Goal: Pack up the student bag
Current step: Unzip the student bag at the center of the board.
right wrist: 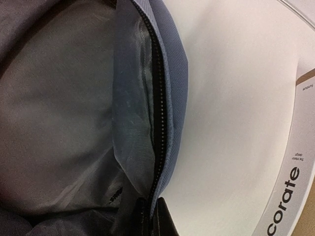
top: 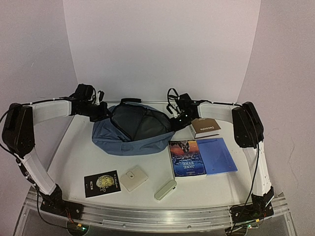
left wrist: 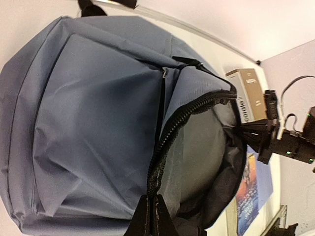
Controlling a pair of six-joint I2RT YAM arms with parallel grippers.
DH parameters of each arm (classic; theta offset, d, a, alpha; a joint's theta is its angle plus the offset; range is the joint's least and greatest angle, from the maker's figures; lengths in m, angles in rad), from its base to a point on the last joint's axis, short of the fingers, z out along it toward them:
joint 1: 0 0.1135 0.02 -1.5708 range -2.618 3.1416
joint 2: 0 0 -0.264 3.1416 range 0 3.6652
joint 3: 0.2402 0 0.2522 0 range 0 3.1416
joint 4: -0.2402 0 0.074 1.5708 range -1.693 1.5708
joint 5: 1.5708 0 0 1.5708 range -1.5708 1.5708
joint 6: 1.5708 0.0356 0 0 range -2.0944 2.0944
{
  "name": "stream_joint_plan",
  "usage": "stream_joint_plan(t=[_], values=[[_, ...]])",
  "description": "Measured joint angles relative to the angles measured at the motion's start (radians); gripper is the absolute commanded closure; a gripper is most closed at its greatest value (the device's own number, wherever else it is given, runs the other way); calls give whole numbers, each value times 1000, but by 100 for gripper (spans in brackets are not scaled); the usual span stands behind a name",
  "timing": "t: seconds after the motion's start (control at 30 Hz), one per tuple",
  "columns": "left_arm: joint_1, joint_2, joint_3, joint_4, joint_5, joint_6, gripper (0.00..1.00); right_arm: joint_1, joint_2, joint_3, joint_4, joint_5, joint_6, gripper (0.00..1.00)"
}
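Observation:
The slate-blue student bag (top: 123, 140) lies at the table's back centre with its main zip open and its dark grey lining (top: 135, 123) showing. My left gripper (top: 102, 112) is shut on the bag's zipper edge (left wrist: 165, 142) at the left end of the opening. My right gripper (top: 175, 118) is shut on the zipper edge (right wrist: 158, 128) at the right end. The two hold the mouth apart. The lining fills the left part of the right wrist view (right wrist: 54, 113).
A brown-and-white book (top: 205, 127) lies right of the bag. In front of it are a Jane Eyre book (top: 187, 158) and a bright blue notebook (top: 216, 155). Near the front lie a black booklet (top: 102, 183), a cream square box (top: 134, 178) and a pale green case (top: 165, 189).

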Motion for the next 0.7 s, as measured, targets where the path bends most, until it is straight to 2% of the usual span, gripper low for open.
stream_joint_plan(t=[0.13,0.23,0.3,0.37,0.47,0.5,0.6,0.7], values=[[51,35,2,27,31,-5,100,-6,-1,0,-1,-6,-37,100],[96,158,19,27,-7,-5,100,-6,-1,11,-9,-8,-46,99],[106,240,23,25,-27,-5,100,-6,-1,22,-11,-9,-49,95],[107,313,34,39,-30,-8,100,-5,0,36,-10,-14,-49,83],[99,340,68,40,-37,-7,98,-6,0,44,-11,-28,-39,57],[97,341,69,38,-40,-6,91,-7,-1,44,-14,-35,-31,49],[91,334,66,42,-48,-3,60,-12,-4,44,-31,-67,-13,33],[86,296,49,43,-54,-1,41,-16,-25,41,-50,-94,5,23]])
